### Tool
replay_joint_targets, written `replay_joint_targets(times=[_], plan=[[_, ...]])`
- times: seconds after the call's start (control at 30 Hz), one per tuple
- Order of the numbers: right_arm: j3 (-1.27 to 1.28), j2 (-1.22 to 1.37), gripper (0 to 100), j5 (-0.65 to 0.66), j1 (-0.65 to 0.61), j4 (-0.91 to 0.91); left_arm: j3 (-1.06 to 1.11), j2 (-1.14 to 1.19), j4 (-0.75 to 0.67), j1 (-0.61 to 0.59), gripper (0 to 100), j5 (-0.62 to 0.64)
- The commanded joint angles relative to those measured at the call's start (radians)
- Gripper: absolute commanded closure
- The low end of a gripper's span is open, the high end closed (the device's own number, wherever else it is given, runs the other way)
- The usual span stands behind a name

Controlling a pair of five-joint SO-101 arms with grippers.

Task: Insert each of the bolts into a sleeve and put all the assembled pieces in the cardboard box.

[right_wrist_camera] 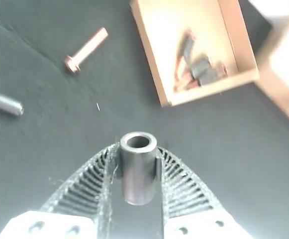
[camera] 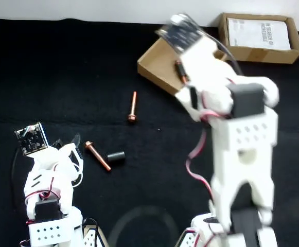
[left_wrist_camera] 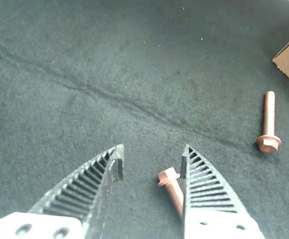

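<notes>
Down at the near left of the black surface (camera: pixel 62 67), the left claw (left_wrist_camera: pixel 152 152) stands open, its two ribbed fingers (left_wrist_camera: pixel 104 179) spread wide with nothing between the pads. The near bolt (camera: pixel 98 156) lies just to the right of it, head toward the claw and shank running off to the near right. In the left wrist view its head shows inside the gap, close against one finger, and the shank passes behind that finger. A loose sleeve (camera: pixel 116 156) lies on its side just beside the shank, to the right; whether the two touch cannot be told.

The far bolt (camera: pixel 133 106) lies well apart from the left claw, between the near bolt and the cardboard box (camera: pixel 157 62), with its head at the near end and its shank pointing away.

The right arm stretches toward the far side, its wrist over the near right part of the cardboard box. The right claw (right_wrist_camera: pixel 138 154) is closed on a held sleeve (right_wrist_camera: pixel 138 174), clamped between both fingers with its open bore facing the wrist camera. From that view the cardboard box lies ahead of the claw, and several assembled pieces (right_wrist_camera: pixel 199 69) lie together inside it against one wall.

A second box (camera: pixel 260 54) holding a printed sheet sits at the far right.
</notes>
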Motion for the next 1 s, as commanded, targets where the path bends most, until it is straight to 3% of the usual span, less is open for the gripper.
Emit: replay_joint_targets(times=[0.0,0.37,0.67,0.8,0.97], plan=[[0.200,-0.232,99.1,-0.011,0.122,0.010,0.018,-0.001,0.020,-0.010,80,-0.002],[0.759,-0.743,99.1,-0.003,0.727,-0.021,0.018,-0.002,0.072,-0.012,80,0.000],[1.214,-1.159,99.1,-0.012,1.138,-0.249,0.018,-0.002,0.110,-0.010,80,0.000],[1.445,-1.386,99.1,-0.046,1.265,-0.397,0.018,-0.004,0.144,-0.010,80,-0.006],[1.603,-1.514,99.1,-0.066,1.325,-0.486,-0.008,-0.001,0.201,-0.007,80,-0.137]])
